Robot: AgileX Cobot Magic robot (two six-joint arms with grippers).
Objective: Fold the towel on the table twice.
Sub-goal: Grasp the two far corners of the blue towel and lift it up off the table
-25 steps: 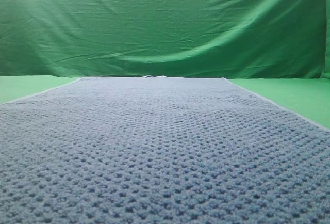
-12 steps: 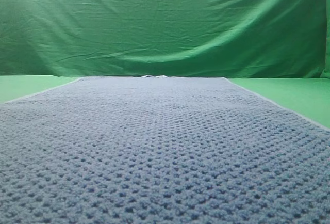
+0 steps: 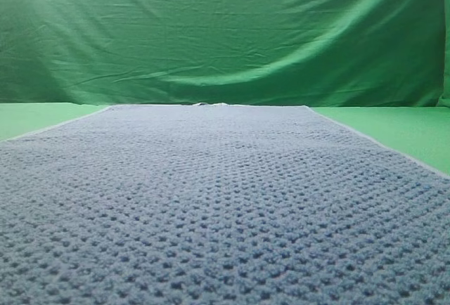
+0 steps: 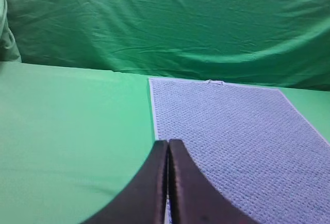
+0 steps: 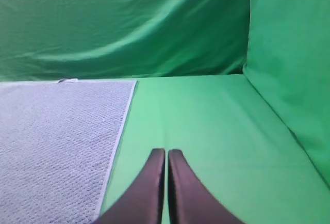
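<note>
The blue-grey waffle-weave towel lies flat and unfolded on the green table, filling most of the high view. It also shows in the left wrist view and the right wrist view. My left gripper is shut and empty, its dark fingers pressed together above the towel's left edge. My right gripper is shut and empty over bare table, just right of the towel's right edge. Neither gripper shows in the high view.
A wrinkled green backdrop stands behind the table. In the right wrist view a green side drape rises at the right. Bare table lies left of the towel and also right of it.
</note>
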